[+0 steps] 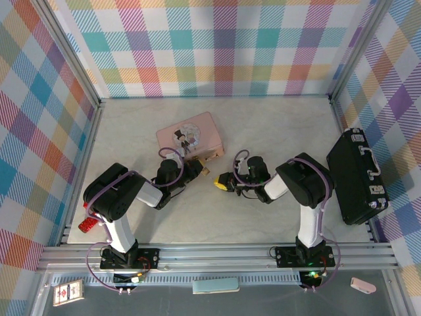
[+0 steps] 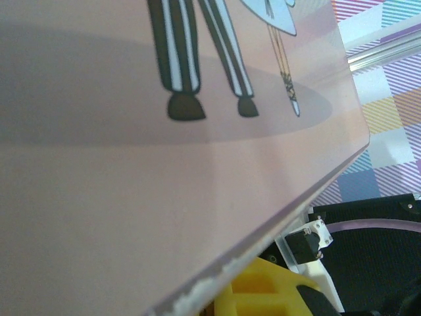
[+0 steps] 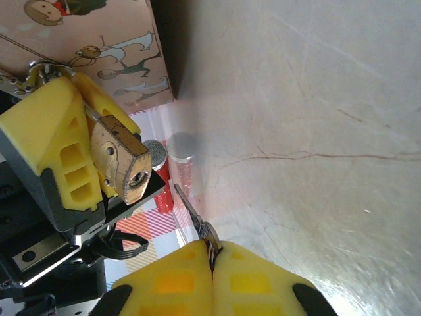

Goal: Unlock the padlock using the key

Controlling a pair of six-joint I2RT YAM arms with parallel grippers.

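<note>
The left gripper (image 3: 82,125) clamps the padlock (image 3: 122,158), keyhole facing the right gripper (image 3: 212,253), which pinches the key (image 3: 193,217) by its head. The tip sits near the keyhole, not yet in: line the blade up with the slot, then push straight and gently.

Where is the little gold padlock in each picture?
Top external: the padlock is just below the pink tin, at the left gripper's tip.
Left wrist: the pink tin looms close up; use it for matching.
Right wrist: the padlock sits left of centre, pinched in the left gripper's yellow fingers, below the pink tin.
Shared landmark: the pink tin.
</note>
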